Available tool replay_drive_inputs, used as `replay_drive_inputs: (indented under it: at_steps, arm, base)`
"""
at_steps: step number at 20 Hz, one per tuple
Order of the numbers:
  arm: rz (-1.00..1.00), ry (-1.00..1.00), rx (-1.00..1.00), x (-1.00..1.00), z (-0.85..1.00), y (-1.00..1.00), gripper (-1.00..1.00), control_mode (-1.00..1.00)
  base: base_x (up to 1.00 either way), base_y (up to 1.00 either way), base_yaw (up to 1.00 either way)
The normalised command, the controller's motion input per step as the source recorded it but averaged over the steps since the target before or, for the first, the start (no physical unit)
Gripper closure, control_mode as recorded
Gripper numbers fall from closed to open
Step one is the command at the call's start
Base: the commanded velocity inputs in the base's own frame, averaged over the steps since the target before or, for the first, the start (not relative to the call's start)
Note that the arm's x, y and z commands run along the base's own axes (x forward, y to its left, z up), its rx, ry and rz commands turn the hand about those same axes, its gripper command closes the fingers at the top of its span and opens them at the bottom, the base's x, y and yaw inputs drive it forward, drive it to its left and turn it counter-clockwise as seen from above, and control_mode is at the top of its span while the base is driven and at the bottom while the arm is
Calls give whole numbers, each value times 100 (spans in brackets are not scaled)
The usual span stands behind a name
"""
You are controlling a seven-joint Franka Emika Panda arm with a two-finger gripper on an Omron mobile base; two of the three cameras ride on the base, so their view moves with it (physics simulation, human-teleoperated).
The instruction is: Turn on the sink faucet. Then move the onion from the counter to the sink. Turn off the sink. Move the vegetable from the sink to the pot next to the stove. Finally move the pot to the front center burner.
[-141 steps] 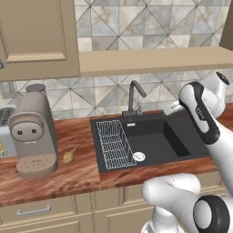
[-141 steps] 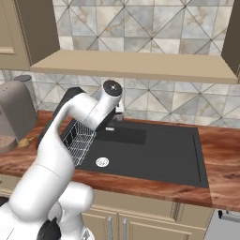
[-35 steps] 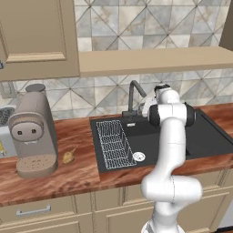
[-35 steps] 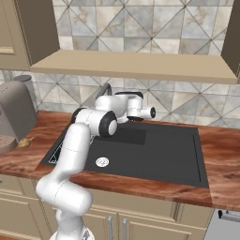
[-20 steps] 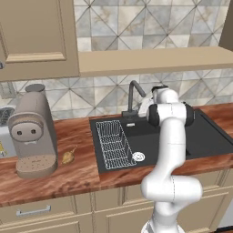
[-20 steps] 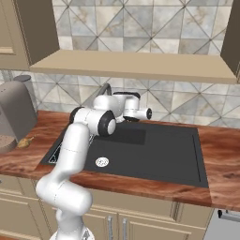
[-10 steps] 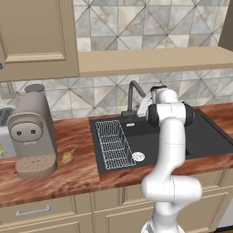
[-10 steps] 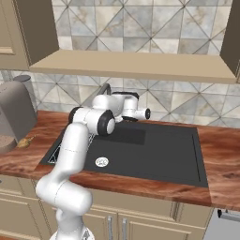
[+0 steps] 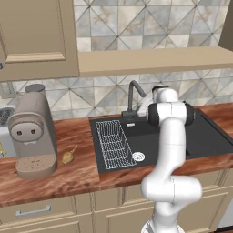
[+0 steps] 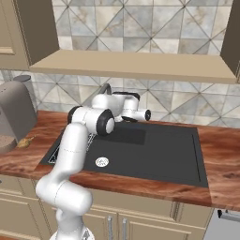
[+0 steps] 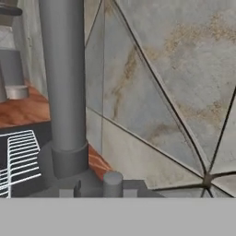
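The dark grey faucet [image 9: 132, 96] stands at the back rim of the black sink [image 9: 205, 136], and no water shows at its spout. My gripper [image 9: 145, 103] is right beside the faucet on its right, close to the backsplash. Up close in the hand view, the faucet column [image 11: 64, 83] rises at the left above its base [image 11: 92, 184], and a small knob [image 11: 113, 180] sits on that base. My fingertips are hidden. The onion [image 9: 68, 157] lies on the wooden counter left of the sink, also seen as the onion [image 10: 26, 140] from the right base. The pot and stove are out of view.
A wire rack [image 9: 116, 143] lies in the sink's left part, with the drain [image 9: 138, 157] beside it. A coffee machine [image 9: 32, 132] stands on the counter left of the onion. A shelf [image 9: 150, 61] runs above the faucet. The tiled backsplash [image 11: 175, 92] is just behind the hand.
Seven seconds ago the arm was over the sink's right side; it has swung left to the faucet. In the last second the hand crept slightly nearer the faucet.
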Motion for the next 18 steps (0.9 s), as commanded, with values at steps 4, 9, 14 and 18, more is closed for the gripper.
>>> replay_drive_inputs:
  at_steps: [4,9,14,18]
  arm:
    - [-17,0,3,5,-1,-43,100,-100]
    - [-13,0,3,11,-11,-46,100,-100]
    - [-6,0,3,8,-19,-51,100,-100]
    - [0,0,4,2,-29,-60,100,-100]
  base:
    - [0,0,0]
    - [0,0,0]
    - [0,0,0]
    - [0,0,0]
